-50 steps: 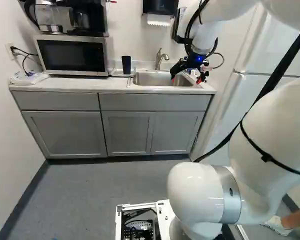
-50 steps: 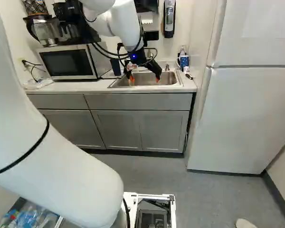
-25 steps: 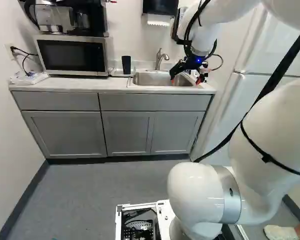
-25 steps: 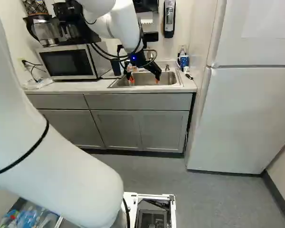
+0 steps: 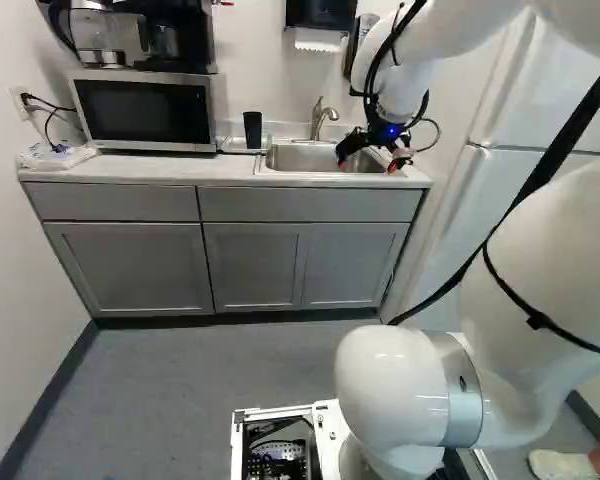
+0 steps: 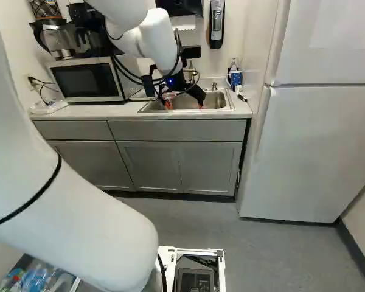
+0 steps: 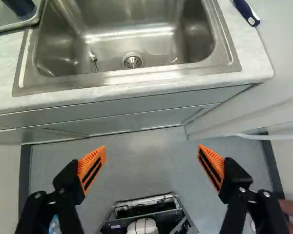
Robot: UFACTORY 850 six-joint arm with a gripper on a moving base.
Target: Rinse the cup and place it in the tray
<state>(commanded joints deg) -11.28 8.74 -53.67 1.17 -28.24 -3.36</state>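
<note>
In the left base view my gripper [image 5: 368, 166] hangs over the sink's front right part. From the wrist view, my gripper [image 7: 152, 155] stands wide open, nothing between its orange pads, with the sink [image 7: 136, 39] ahead of its fingers. A dark cup [image 5: 253, 129] stands upright left of the sink in the left base view. Its lower part, the dark blue cup [image 7: 20, 6], shows in the wrist view on a shallow tray [image 7: 10, 26] beside the sink, well away from both fingers.
A faucet [image 5: 321, 118] rises behind the sink. A small spoon-like thing [image 7: 93, 58] lies in the basin near the drain. A blue-handled tool [image 7: 246, 11] rests on the counter's right end. A microwave [image 5: 145, 110] stands left, a fridge [image 6: 316, 146] right.
In the left base view my gripper has shifted slightly left and lower, and the wrist has swung left with it. The fingers stay open. The cup and the base have not moved.
</note>
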